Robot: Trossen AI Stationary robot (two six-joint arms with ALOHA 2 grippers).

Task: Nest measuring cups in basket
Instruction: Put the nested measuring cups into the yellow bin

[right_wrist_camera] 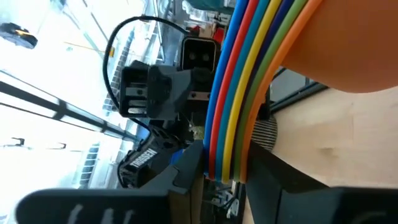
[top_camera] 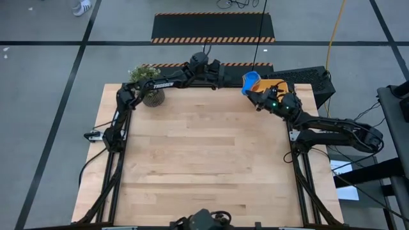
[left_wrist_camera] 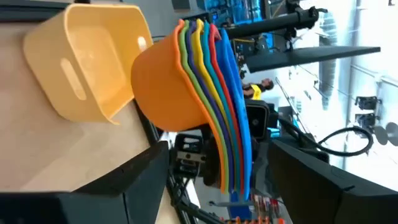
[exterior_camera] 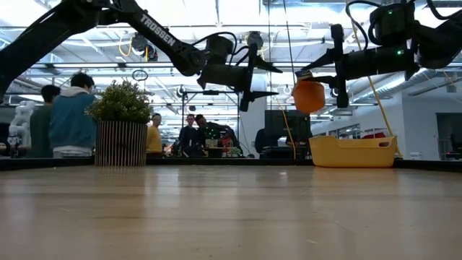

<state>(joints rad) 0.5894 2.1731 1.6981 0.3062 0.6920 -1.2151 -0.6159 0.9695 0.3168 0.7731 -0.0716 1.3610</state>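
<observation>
The seven measuring cups point(left_wrist_camera: 186, 93) are sitting nested in one stack — orange bowl outermost, blue rim innermost. The right gripper point(top_camera: 263, 94) is holding this stack by its bundled handles, fingers clamped on them, in the air just above and beside the basket point(exterior_camera: 352, 152). The basket is standing on the table point(top_camera: 204, 166) at its far right corner, and no cup is visible inside it.

The left gripper point(exterior_camera: 261, 78) is hanging level with the stack, just beside it on the side away from the basket, with its fingers apart and holding nothing. The potted plant point(exterior_camera: 121, 123) is standing well apart from the basket, at the far left of the table.

Judged step: nesting appears complete; placing the stack into the basket is not yet done. The next move calls for the right gripper to bring the stack over the basket opening, lower it bowl-down within the walls, then release the handles.

Readable writing — "TROSSEN" on the left arm point(exterior_camera: 155, 32).
</observation>
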